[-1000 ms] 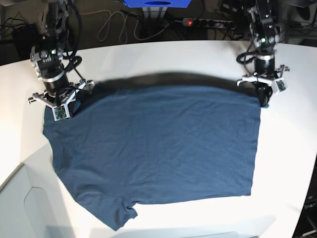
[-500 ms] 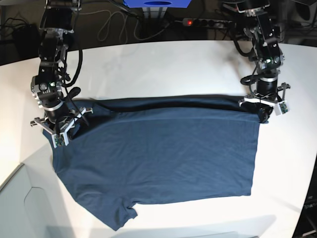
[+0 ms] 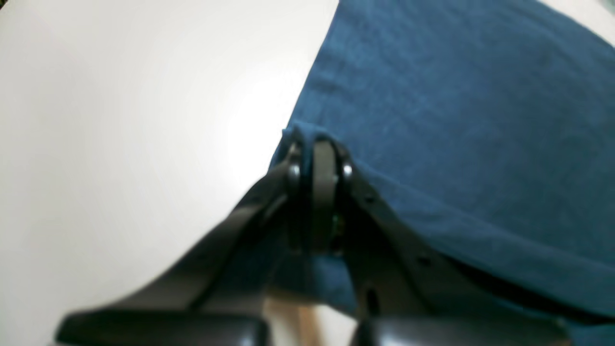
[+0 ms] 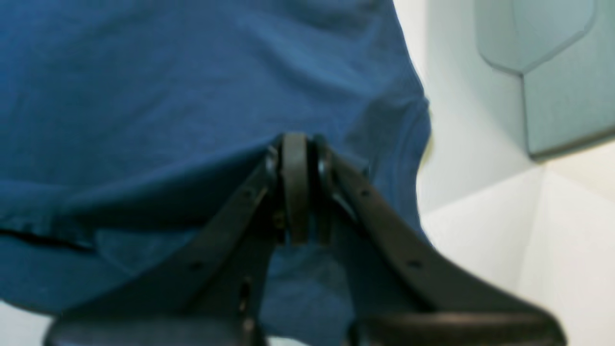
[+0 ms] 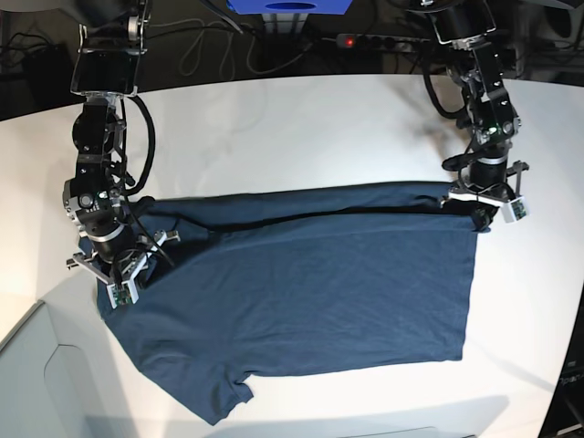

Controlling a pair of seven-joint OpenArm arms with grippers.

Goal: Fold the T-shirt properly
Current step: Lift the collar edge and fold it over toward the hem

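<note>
Base view: both arms pinch the far edge of the T-shirt on the white worktop.
Soft, faintly creased navy cotton lies spread flat across the worktop, its far edge lifted into a fold that casts a dark shadow band, one short sleeve pointing to the near edge. The left gripper reaches down at the shirt's far corner, jaws clamped on the hem; the right gripper leans down at the opposite far corner, jaws likewise closed on cloth. Cables and a power strip lie behind the worktop.
</note>
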